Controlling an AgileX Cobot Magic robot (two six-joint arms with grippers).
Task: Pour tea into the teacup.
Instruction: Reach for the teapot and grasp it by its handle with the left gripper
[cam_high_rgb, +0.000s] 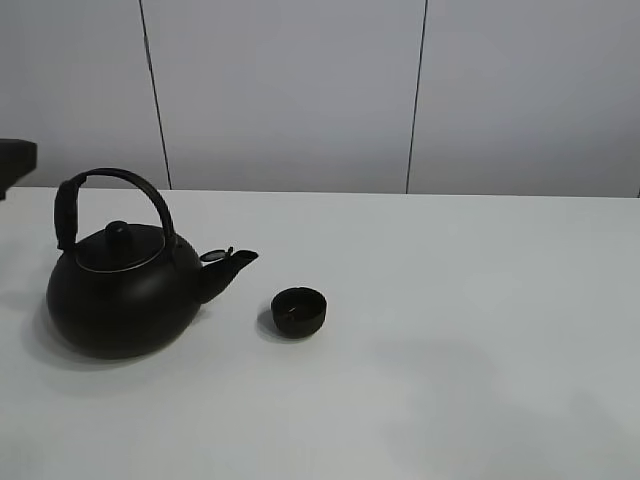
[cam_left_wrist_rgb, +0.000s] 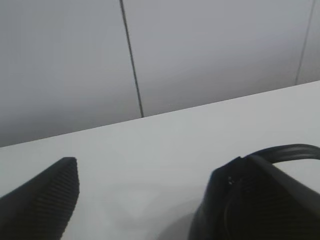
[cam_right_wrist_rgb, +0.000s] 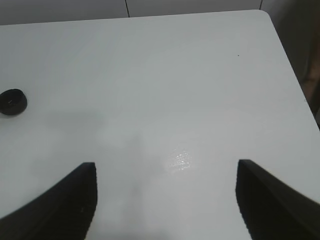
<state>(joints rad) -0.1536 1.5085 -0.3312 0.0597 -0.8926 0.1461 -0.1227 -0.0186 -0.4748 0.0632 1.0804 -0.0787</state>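
Observation:
The small black teacup (cam_high_rgb: 299, 311) stands upright on the white table (cam_high_rgb: 470, 330), just right of the big black kettle (cam_high_rgb: 118, 290), whose spout (cam_high_rgb: 232, 265) points toward it. No tea stream shows. My left gripper (cam_left_wrist_rgb: 150, 170) is open and empty above the table; a black curved band (cam_left_wrist_rgb: 295, 150), apparently the kettle's handle, shows past one finger (cam_left_wrist_rgb: 260, 200). A dark part of the left arm (cam_high_rgb: 12, 160) sits at the left edge of the high view. My right gripper (cam_right_wrist_rgb: 166, 167) is open and empty, well away from the teacup (cam_right_wrist_rgb: 12, 101). It is out of the high view.
A grey panelled wall (cam_high_rgb: 300, 90) runs behind the table. The table's right edge and rounded corner (cam_right_wrist_rgb: 280, 40) show in the right wrist view. A small shiny spot (cam_right_wrist_rgb: 179, 161) lies on the table under the right gripper.

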